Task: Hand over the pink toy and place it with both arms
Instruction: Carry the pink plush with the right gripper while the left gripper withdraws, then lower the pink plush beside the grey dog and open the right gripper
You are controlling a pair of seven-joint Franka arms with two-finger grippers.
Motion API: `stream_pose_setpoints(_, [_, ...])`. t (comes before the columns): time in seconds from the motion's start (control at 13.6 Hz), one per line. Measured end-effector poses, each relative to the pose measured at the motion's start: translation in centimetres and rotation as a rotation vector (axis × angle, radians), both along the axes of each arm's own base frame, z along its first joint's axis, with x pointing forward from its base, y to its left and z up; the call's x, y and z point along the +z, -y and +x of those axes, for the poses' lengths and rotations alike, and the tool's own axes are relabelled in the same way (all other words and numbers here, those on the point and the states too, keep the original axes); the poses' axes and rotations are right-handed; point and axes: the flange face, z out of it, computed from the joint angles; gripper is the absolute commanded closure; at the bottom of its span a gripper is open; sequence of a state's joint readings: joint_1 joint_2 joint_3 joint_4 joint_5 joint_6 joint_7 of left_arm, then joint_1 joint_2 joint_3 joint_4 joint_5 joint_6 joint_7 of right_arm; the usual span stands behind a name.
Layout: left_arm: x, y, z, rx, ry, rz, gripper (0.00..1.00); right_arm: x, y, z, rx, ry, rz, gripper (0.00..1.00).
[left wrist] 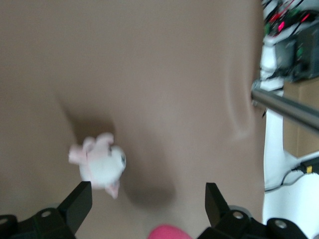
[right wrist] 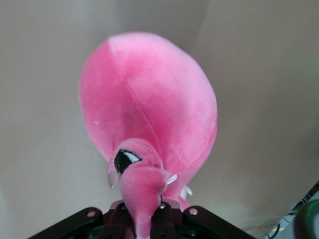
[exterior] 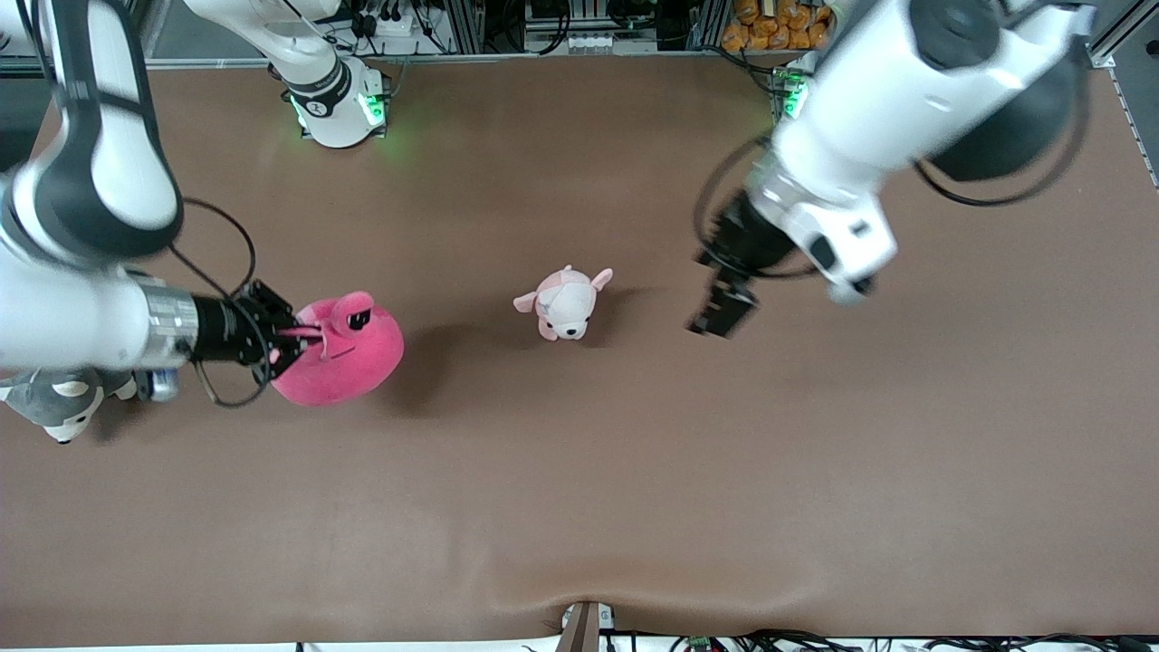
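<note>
Right pincer (exterior: 292,340) grips the pink toy (exterior: 349,358), well apart from the puppy plush (exterior: 566,303); left pincer (exterior: 722,303) hangs released. Lower gently, then release.

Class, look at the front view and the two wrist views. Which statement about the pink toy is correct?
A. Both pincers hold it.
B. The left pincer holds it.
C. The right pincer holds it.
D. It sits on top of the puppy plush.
C: the right pincer is shut on the pink toy, while the left pincer hangs open and empty over the table beside the puppy plush.
</note>
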State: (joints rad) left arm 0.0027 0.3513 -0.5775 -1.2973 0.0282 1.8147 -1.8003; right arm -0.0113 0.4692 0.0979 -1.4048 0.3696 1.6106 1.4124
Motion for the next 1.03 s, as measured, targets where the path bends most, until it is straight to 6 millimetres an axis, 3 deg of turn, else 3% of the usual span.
stream_pose_setpoints(0.22, [-0.6,-7.9,2.8,-0.149,0.03,0.102,0.0,-7.1,3.3,1.2,-0.009,-0.058,-0.037,1.0])
stream_pose_setpoints(0.37, [-0.2,-11.6,3.6,-0.27,0.056,0.154,0.0,-10.4,5.6,1.4,0.029,-0.045,-0.066,1.0])
stream_pose_setpoints(0.44, [0.0,-13.3,3.6,-0.335,0.055,0.175,0.0,-11.7,7.2,1.2,0.038,-0.031,-0.063,0.76])
stream_pose_setpoints(0.51, [0.3,-15.1,3.6,-0.397,0.049,0.193,0.0,-12.6,8.8,0.9,0.045,-0.024,-0.053,0.15])
stream_pose_setpoints(0.59, [0.7,-17.0,3.5,-0.456,0.046,0.209,0.0,-12.8,10.3,0.7,0.052,-0.024,-0.042,0.0])
stream_pose_setpoints(0.66, [1.5,-18.7,3.2,-0.518,0.049,0.225,0.0,-12.7,11.1,0.4,0.062,-0.033,-0.031,0.0])
stream_pose_setpoints(0.81, [3.2,-21.8,2.1,-0.643,0.048,0.257,0.0,-10.9,10.5,0.2,0.106,-0.061,-0.002,0.0])
stream_pose_setpoints(0.88, [4.0,-22.7,1.4,-0.692,0.04,0.269,0.0,-8.7,9.4,0.7,0.134,-0.051,0.013,0.0])
stream_pose_setpoints(1.03, [5.4,-23.2,0.1,-0.782,0.034,0.289,0.0,-1.7,7.1,2.6,0.175,0.07,0.022,0.0])
